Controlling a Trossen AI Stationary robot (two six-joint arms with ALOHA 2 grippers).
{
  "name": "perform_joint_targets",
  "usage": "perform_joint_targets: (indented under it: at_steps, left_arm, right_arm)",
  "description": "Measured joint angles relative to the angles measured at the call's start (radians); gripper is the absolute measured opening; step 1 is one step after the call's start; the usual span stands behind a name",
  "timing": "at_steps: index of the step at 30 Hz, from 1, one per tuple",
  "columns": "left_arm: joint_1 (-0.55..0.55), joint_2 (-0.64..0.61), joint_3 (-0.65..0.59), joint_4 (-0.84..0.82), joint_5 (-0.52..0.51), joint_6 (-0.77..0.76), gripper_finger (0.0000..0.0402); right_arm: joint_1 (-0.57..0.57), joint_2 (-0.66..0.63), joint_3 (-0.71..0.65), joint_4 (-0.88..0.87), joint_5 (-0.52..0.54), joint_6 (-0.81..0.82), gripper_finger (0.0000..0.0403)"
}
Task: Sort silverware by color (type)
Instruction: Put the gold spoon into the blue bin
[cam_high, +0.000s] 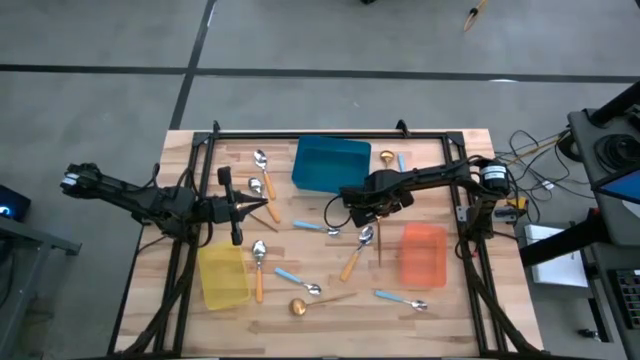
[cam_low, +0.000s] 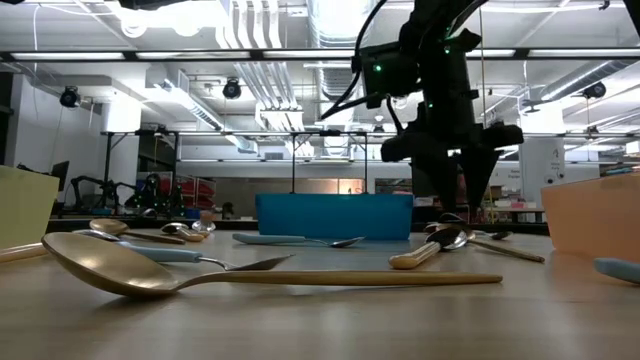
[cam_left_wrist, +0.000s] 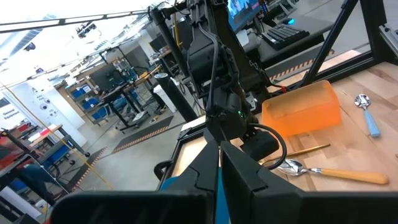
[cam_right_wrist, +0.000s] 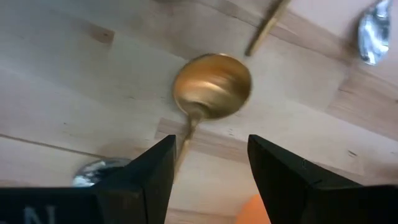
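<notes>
A gold spoon (cam_right_wrist: 211, 85) lies on the table just ahead of the right claw's (cam_right_wrist: 211, 163) open fingers.

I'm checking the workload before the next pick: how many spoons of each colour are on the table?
Read from the high view, where some small ones are hard to tell:
Light-blue-handled spoons: 4
Orange-handled spoons: 4
Gold spoons: 4
Total: 12
</notes>
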Motion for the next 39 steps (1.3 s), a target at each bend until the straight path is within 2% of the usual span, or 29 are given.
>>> perform_joint_targets:
  at_steps: [22, 39]
  left_arm:
    - [0.0, 0.0, 0.0, 0.0, 0.0, 0.0, 0.0]
    - [0.001, 0.0, 0.0, 0.0, 0.0, 0.005, 0.0]
  right_arm:
    - [0.0, -0.005, -0.188, 0.195, -0.038, 0.071, 0.0192]
    - [0.0, -0.004, -0.201, 0.242, -0.028, 0.089, 0.0183]
